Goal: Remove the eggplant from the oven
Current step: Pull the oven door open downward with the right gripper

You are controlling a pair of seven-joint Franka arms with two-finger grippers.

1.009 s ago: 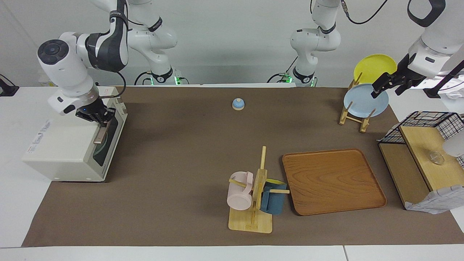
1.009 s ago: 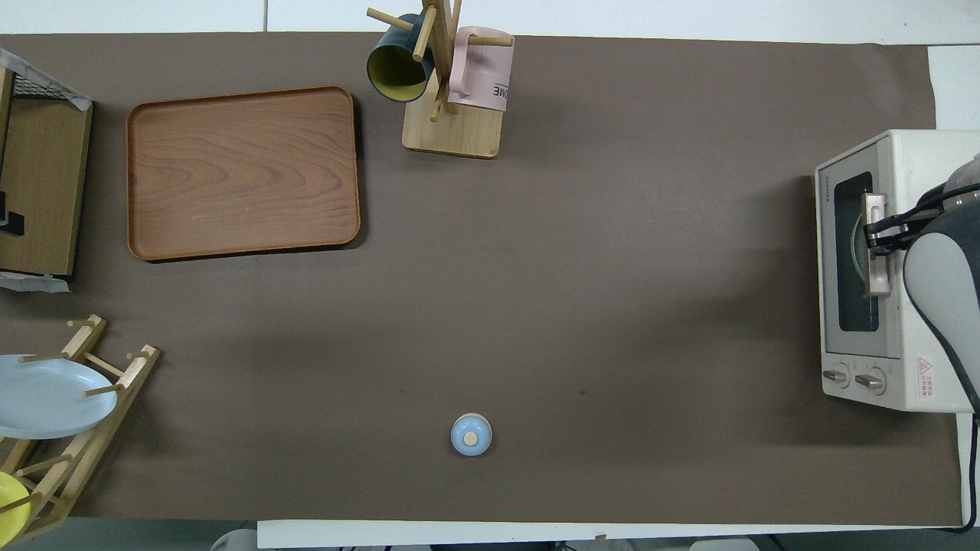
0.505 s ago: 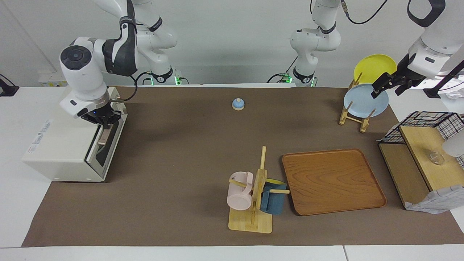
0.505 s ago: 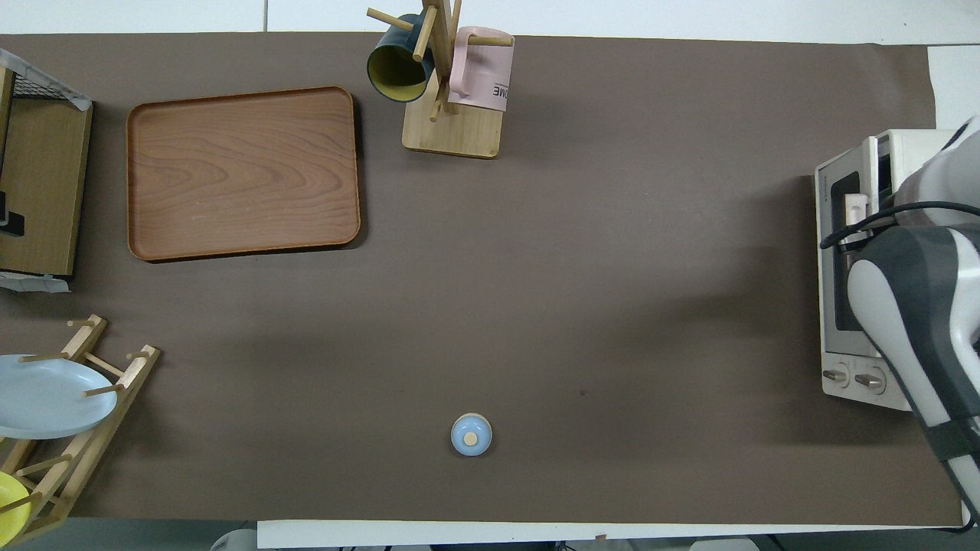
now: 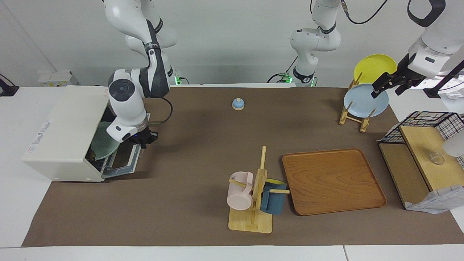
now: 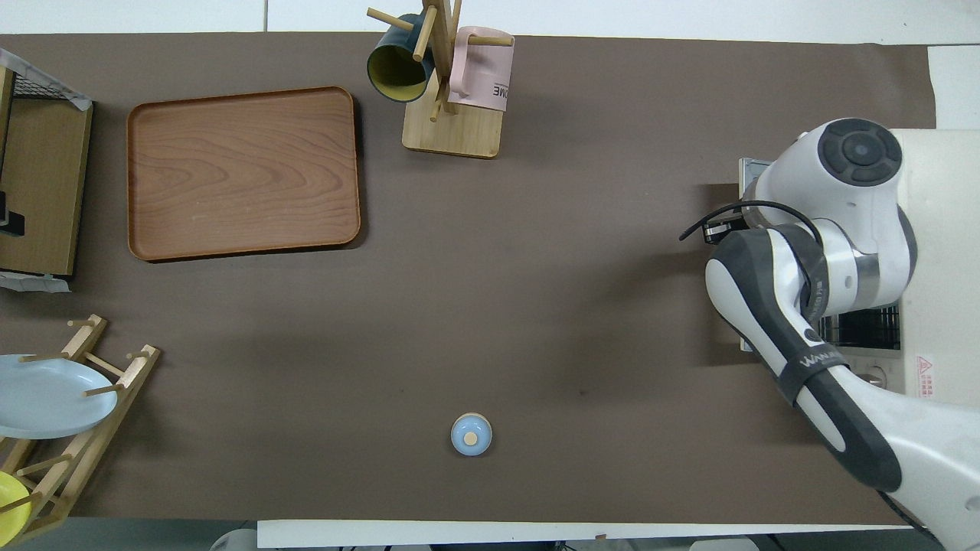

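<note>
The off-white oven (image 5: 69,123) stands at the right arm's end of the table, with its glass door (image 5: 125,159) partly lowered, still sloping above the mat. A pale green plate (image 5: 103,145) lies inside on the rack. I cannot make out the eggplant; only a small dark patch shows at the plate's lower edge. My right gripper (image 5: 143,139) is low at the door's outer edge, shut on the door handle, which it hides. In the overhead view the right arm (image 6: 811,260) covers the oven's (image 6: 938,229) opening. My left gripper (image 5: 386,88) waits open above the plate rack.
A blue bell (image 5: 238,104) sits mid-table near the robots. A mug tree (image 5: 253,195) and a wooden tray (image 5: 333,181) lie farther out. A plate rack (image 5: 353,117) holds a blue and a yellow plate. A wooden shelf with a wire basket (image 5: 424,152) stands at the left arm's end.
My right gripper pulled the oven door by its handle from nearly closed down to mostly open, swinging out over the mat. The green plate inside now shows. The left arm has not moved.
</note>
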